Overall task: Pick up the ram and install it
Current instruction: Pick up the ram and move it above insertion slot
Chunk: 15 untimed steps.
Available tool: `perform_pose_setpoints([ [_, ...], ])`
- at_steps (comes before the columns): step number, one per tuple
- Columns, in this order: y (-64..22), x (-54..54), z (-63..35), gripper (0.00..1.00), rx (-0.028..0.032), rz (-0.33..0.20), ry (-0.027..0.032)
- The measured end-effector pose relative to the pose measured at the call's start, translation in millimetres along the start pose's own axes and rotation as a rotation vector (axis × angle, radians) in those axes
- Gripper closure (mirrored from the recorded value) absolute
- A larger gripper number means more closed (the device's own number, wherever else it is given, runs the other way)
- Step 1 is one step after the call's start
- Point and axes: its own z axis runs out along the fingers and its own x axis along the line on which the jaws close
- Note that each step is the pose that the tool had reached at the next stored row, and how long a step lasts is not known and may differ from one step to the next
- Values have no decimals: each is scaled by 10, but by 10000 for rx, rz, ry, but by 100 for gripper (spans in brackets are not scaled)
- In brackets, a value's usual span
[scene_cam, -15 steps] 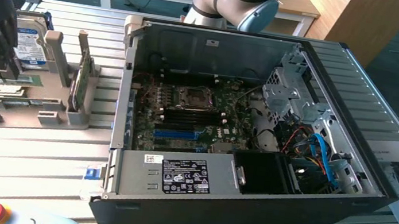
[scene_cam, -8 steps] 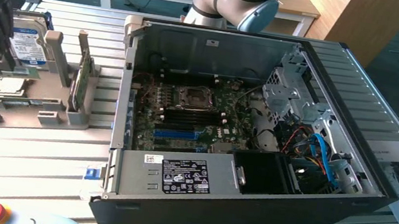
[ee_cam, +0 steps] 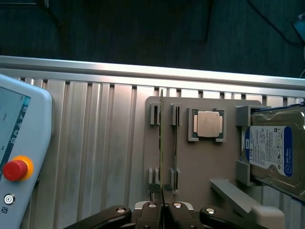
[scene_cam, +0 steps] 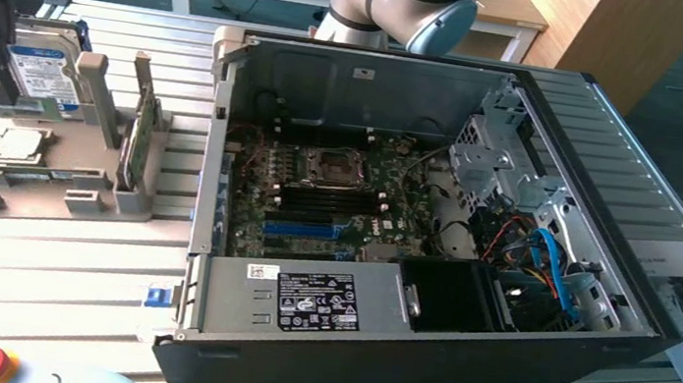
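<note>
The pincer (ee_cam: 164,206) was clenched on the middle of the ram (ee_cam: 161,143), edge-on, likely to keep it straight for a slot; the grey holder (ee_cam: 209,162) lay beneath on the counter (ee_cam: 95,143).

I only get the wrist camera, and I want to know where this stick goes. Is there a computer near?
Observer: Yes. An open computer case lies on the table, at the exterior view's right of the grey holder plate.
Operator: Can you look inside?
Observer: Yes. Its side is off, and a green motherboard shows.
Operator: Is my stick in there?
Observer: No. The gripper holds the ram at the exterior view's left edge, apart from the case.
</note>
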Motion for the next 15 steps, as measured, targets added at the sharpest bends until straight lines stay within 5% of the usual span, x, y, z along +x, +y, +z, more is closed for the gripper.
perform_pose_setpoints([
  [4, 3, -2, -99, 88, -3, 0, -1],
  [7, 9, -8, -360, 88, -30, 1, -1],
  [15, 10, -9, -413, 88, -33, 1, -2],
])
